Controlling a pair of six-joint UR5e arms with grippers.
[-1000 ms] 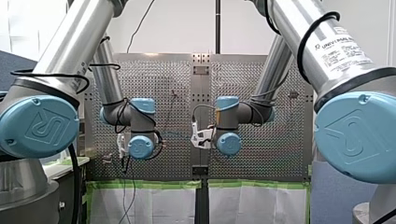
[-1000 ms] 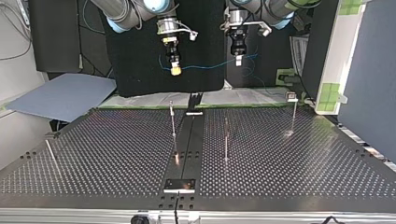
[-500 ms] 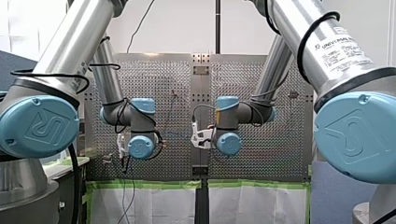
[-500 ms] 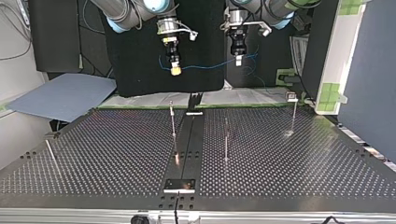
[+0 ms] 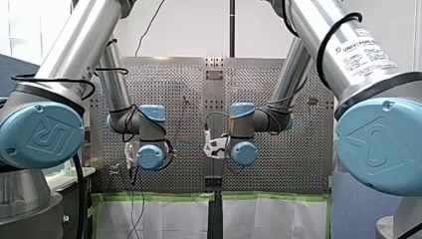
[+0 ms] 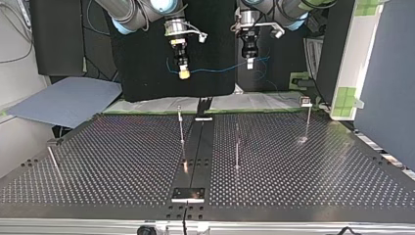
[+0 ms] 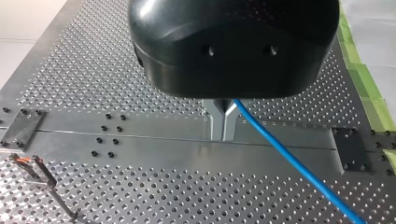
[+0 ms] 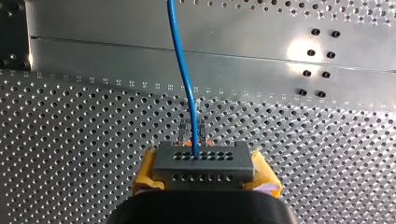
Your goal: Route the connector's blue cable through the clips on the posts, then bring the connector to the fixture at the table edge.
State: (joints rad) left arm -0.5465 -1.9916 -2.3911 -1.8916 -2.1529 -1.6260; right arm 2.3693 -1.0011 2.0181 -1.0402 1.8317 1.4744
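Left pincer (image 7: 223,125) high above the table (image 7: 116,200), over the bare strip (image 7: 140,140) down its middle: metal fingers (image 7: 215,123) pressed together on the blue cable (image 7: 289,161). Cable slanting away from the fingertips, down and to one side, out of the left wrist view. In the top view, a shallow sag of cable from this pincer across to the other, plus a loose tail beyond; all of it well above the posts (image 6: 237,147), touching none.

Right pincer (image 8: 204,171) level with the left: yellow pads (image 8: 145,173) clamped on the two ends of the grey connector (image 8: 204,161). Cable leaving the connector's holed face straight ahead. Just ahead of the connector in the right wrist view, a clip (image 8: 191,128) seen end-on, cable crossing in front of it; no telling from there how far apart. Both pincers toward the table's edge by the arms.

On the table, by the top view from left:
- a thin post (image 6: 53,159) near the side edge;
- one (image 6: 181,126) just beside the strip;
- the pointed one on the strip's other side;
- a fourth (image 6: 308,121) near the corner by the arms.

Small dark plate (image 6: 188,194) at the strip's end, on the edge opposite the arms.
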